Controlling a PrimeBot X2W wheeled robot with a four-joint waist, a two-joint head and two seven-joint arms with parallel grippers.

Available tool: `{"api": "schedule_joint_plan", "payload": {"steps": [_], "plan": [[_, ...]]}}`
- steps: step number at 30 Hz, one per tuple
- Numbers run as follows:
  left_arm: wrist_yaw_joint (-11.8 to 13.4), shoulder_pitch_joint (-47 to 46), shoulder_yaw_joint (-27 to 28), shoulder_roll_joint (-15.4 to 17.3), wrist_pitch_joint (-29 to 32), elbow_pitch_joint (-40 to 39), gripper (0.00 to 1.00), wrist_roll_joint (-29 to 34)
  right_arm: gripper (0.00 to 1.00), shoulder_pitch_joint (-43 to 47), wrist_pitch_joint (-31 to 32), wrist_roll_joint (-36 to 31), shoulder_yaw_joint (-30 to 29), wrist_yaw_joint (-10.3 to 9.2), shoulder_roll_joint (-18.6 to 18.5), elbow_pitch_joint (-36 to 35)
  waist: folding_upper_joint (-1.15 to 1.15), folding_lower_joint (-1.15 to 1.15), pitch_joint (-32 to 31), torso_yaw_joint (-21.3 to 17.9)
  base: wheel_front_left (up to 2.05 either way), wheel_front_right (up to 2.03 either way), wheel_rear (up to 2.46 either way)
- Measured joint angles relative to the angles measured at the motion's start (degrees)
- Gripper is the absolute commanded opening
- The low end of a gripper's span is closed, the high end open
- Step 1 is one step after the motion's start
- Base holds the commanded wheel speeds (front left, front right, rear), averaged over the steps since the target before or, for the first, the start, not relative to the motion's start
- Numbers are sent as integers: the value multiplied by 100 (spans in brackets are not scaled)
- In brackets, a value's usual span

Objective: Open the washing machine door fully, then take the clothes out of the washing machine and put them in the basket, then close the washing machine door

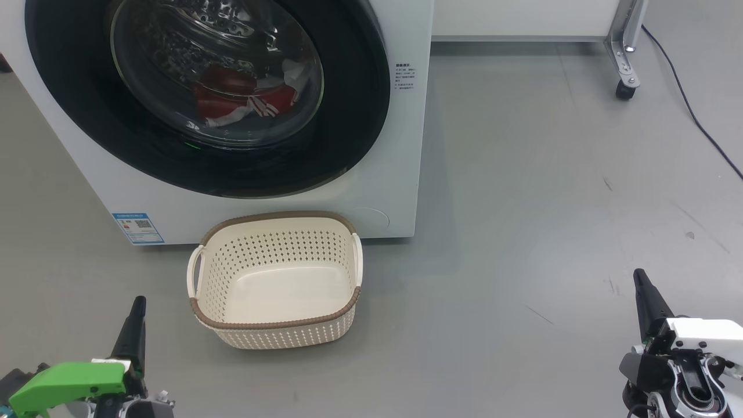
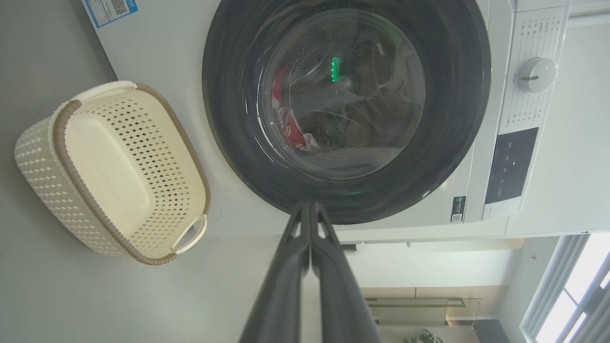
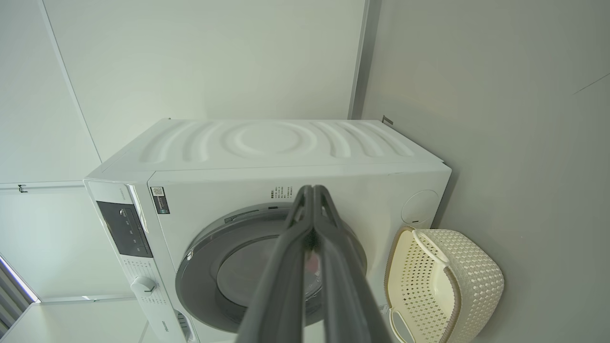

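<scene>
Checking in from the remote seat. The big white boxy front-loading washing machine [image 1: 400, 174] sits straight ahead of both hands. Its round door with the wide glossy black rim and bulging glass bowl [image 1: 354, 116] is seated flush against the front. Behind the glass, the soft red clothes with white stripes [image 1: 232, 98] lie crumpled low in the dimpled steel drum. The small cream plastic basket with perforated sides and a brown woven-look rim [image 1: 276, 324] stands on the smooth grey floor [image 1: 522, 203]. It's just ahead and right of my left gripper [image 1: 138, 305] and well left of my right gripper [image 1: 640, 277]. Both arms hang low, with the long dark fingers aimed at the machine, pinched together and gripping nothing. Both wrists are rolled, so the machine lies sideways in their views.
</scene>
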Motion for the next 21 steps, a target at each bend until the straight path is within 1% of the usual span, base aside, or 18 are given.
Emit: {"api": "schedule_joint_plan", "payload": {"steps": [18,19,20,21], "plan": [[0,0,2,-2,0,0,0,0,0,0,1,-10,-2,1,1,0,0,0,0,0,0,0,0],[0,0,2,-2,0,0,100,0,100,0,1,-10,-2,1,1,0,0,0,0,0,0,0,0],[1,7,-4,-3,-1,22,0,-3,0,11,-2,-8,-1,-1,4,23,0,0,0,0,0,0,0],[2,35,-15,-16,-2,75,0,-8,0,42,-2,-8,0,-2,25,65,0,0,0,0,0,0,0]]}}
